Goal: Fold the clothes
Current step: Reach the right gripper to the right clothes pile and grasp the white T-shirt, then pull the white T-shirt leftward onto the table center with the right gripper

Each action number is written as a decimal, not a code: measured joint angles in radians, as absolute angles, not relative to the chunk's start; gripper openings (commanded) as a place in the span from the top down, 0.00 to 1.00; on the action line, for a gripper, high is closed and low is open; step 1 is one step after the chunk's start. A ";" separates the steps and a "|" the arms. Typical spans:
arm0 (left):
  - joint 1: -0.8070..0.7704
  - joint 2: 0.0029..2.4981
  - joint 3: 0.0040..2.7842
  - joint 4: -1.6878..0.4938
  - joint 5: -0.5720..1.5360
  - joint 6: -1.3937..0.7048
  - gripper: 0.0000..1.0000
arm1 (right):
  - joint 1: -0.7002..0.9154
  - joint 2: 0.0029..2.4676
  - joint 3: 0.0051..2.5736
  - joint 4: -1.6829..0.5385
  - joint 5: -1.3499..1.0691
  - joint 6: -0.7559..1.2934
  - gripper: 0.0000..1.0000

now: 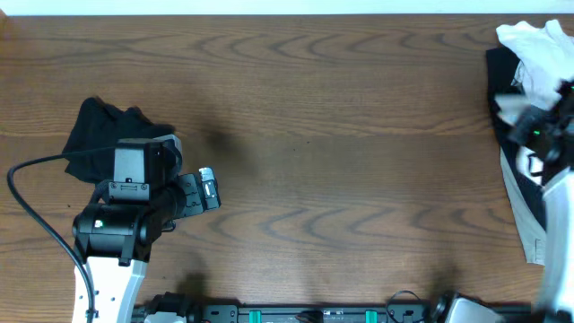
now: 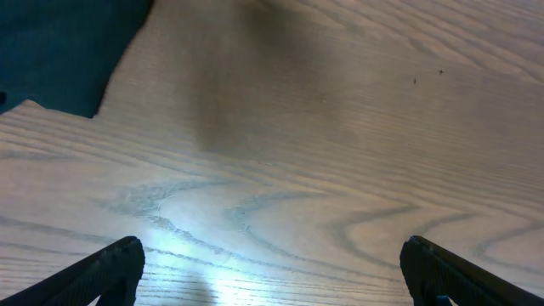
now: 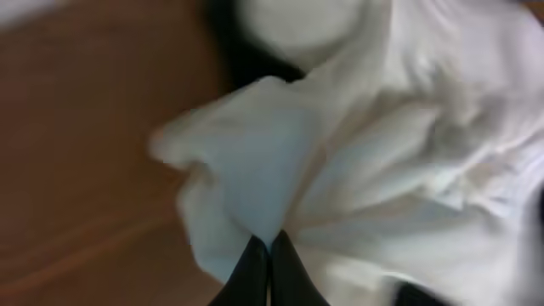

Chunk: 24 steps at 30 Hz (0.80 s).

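So the white shirt [image 3: 382,170] sits bunched at the table's [image 1: 341,135] right edge. Looks light and floppy, so I'd grab a hem. The right tool [image 3: 259,255] is pinched shut against it, and the left tool [image 2: 272,251] gapes wide, empty.

A brown wooden table [image 1: 359,135] is filling nearly the whole overhead view, its darker grain running side to side in long wavy loops. A thin pale strip [image 1: 269,5] is showing beyond its far edge. In the left wrist view, a bright patch of light [image 2: 183,255] is glaring off the wood, and two tiny dark specks [image 2: 415,81] are sitting farther back.
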State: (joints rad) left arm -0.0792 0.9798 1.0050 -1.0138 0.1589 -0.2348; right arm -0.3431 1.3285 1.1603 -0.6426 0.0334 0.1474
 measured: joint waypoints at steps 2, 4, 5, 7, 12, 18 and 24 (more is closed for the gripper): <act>-0.079 0.980 1.005 -1.014 0.159 -0.235 0.02 | -0.248 1.266 1.166 -0.691 0.022 0.147 0.99; -0.079 0.980 1.005 -1.015 0.159 -0.235 0.02 | -0.148 1.232 1.166 -0.741 0.012 0.148 0.99; -0.079 0.980 1.005 -1.014 0.159 -0.235 0.02 | -0.096 1.226 1.166 -0.763 0.010 0.149 0.99; -0.079 0.980 1.005 -1.014 0.159 -0.235 0.02 | 0.014 1.230 1.166 -0.799 0.005 0.157 0.99; -0.079 0.980 1.005 -1.015 0.159 -0.235 0.02 | 0.239 1.257 1.164 -0.826 -0.002 0.188 0.99; -0.079 0.980 1.005 -1.014 0.159 -0.235 0.02 | 0.459 1.273 1.163 -0.815 -0.002 0.250 0.99; -0.079 0.980 1.005 -1.014 0.159 -0.235 0.02 | 0.624 1.312 1.163 -0.759 -0.004 0.304 0.99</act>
